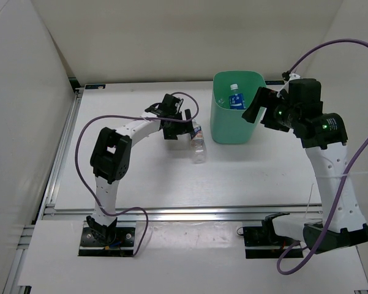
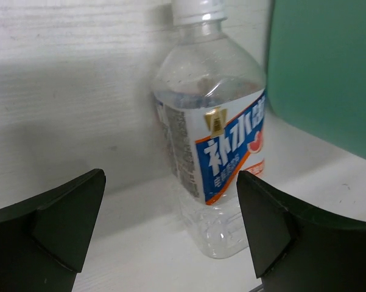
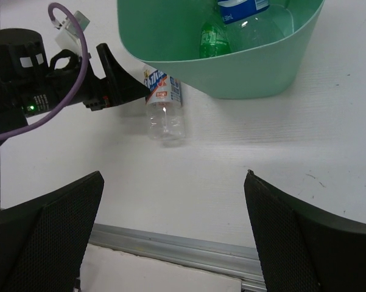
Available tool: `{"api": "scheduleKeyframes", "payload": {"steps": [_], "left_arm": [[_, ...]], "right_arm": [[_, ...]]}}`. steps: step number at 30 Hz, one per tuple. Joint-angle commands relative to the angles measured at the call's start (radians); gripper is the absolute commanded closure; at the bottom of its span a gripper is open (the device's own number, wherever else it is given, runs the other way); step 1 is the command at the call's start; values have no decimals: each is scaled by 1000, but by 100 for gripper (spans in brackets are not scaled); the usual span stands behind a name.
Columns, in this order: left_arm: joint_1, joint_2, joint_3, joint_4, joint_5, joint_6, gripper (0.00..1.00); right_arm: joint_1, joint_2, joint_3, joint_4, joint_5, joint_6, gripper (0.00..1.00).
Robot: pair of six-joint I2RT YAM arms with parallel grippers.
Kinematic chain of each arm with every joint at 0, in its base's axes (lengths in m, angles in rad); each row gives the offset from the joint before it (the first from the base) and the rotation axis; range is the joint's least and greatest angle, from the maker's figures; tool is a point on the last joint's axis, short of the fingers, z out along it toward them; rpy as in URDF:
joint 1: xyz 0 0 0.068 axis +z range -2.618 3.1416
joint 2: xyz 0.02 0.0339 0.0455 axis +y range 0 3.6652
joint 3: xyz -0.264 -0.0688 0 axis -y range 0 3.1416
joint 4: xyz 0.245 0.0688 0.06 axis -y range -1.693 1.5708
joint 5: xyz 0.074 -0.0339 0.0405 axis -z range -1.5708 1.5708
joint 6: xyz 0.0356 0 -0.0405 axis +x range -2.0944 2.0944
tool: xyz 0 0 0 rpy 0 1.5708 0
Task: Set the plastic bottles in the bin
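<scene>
Bench surface, white and edged with metal rail along its near side, carries everything here. The left arm reaches from its base across the middle of the bench, and its tool stands wide open with nothing gripped; in the left wrist view the two dark fingers sit low on either side of a bottle, and neither touches it. The right arm rises tall on the right side, and its tool is also spread wide and holds nothing, poised at the right rim of the bin. The bin is a tall mint-green tub with a rounded-square rim, standing upright at the far middle of the bench, right of the left tool. Inside it lies the blue-label bottle, clear-bodied with a white cap, and the right wrist view shows the green bottle beside it at the bottom. One clear bottle is outside the bin: it lies on its side on the bench just beside the bin's left wall, white cap pointing to the far side, its label printed in blue, white and orange. It does not touch the bin wall.
</scene>
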Motion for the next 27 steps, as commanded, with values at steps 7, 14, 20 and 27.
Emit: {"api": "scheduleKeyframes", "payload": {"steps": [7, 14, 20, 27], "left_arm": [[-28, 43, 118, 1, 58, 5, 0], [-68, 154, 224, -30, 144, 5, 0], [-57, 197, 203, -122, 153, -36, 9], [38, 111, 165, -183, 121, -67, 38]], "right_arm": [[-1, -26, -17, 30, -8, -29, 0], [-1, -35, -35, 30, 2, -38, 0], [-1, -44, -57, 30, 12, -38, 0], [-1, -54, -66, 39, 21, -47, 0]]}}
